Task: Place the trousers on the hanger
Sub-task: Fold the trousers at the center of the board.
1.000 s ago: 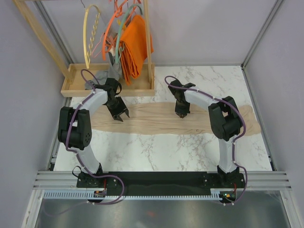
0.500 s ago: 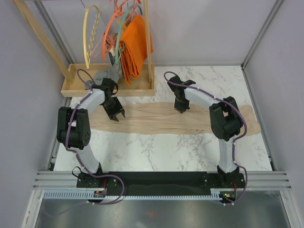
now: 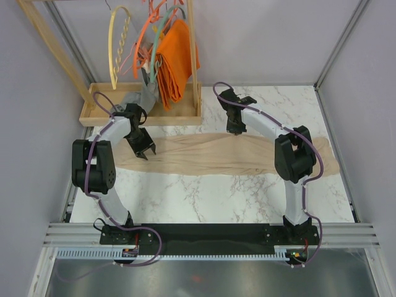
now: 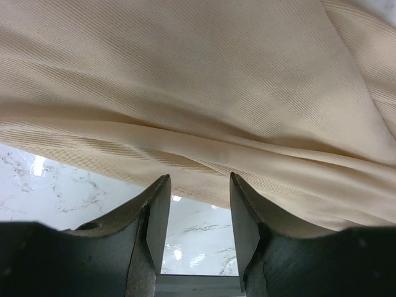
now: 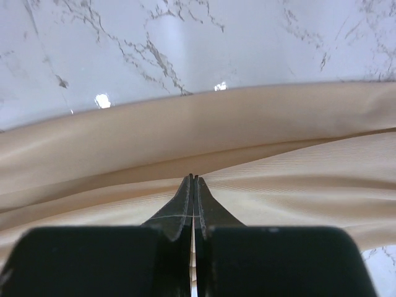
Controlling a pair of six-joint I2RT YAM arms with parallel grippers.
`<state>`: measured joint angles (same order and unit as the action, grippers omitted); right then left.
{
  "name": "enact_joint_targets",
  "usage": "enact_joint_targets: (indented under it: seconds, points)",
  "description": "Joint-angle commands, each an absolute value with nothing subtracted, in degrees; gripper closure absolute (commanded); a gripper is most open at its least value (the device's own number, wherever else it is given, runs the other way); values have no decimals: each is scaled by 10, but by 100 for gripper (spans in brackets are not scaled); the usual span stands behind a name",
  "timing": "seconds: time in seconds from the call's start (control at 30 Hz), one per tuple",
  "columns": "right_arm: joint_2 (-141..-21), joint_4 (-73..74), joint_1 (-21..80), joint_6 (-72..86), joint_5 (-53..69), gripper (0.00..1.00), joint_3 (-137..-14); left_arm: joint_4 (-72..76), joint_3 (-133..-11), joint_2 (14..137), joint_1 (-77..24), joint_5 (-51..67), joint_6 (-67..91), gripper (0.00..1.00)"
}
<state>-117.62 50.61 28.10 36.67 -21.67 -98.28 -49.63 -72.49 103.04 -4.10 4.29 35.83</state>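
The beige trousers (image 3: pixel 210 154) lie stretched left to right across the marble table, seen close up in the left wrist view (image 4: pixel 204 93) and the right wrist view (image 5: pixel 260 185). My right gripper (image 3: pixel 236 132) is shut at their far edge, its tips (image 5: pixel 193 179) pinching a raised fold of the fabric. Over the left end of the trousers my left gripper (image 3: pixel 143 150) stands open, and bare table shows between its fingers (image 4: pixel 158 204). The pale yellow hanger (image 3: pixel 117 49) with its twisted bar hangs on the wooden rack at the back left, away from both grippers.
An orange cloth (image 3: pixel 176 59), orange hangers (image 3: pixel 145 37) and a teal hanger (image 3: pixel 162 28) hang on the same rack. A wooden tray (image 3: pixel 99 111) under it holds a small grey garment (image 3: pixel 139 99). Grey walls close in the table on three sides.
My right gripper has shut on the trousers and moved toward the far side, bunching the fabric. The left gripper has shifted left along the trousers, still open.
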Motion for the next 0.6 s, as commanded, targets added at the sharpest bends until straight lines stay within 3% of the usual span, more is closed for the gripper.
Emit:
enact_joint_targets:
  seconds: [0.0,0.57]
  points:
    - [-1191,498,274,357,-244,100,-1014,-504,-718,1027,-39,26,333,50]
    - [-1249,461,250,336,-250,100,-1062,-519,-715,996,-34,14,329,50]
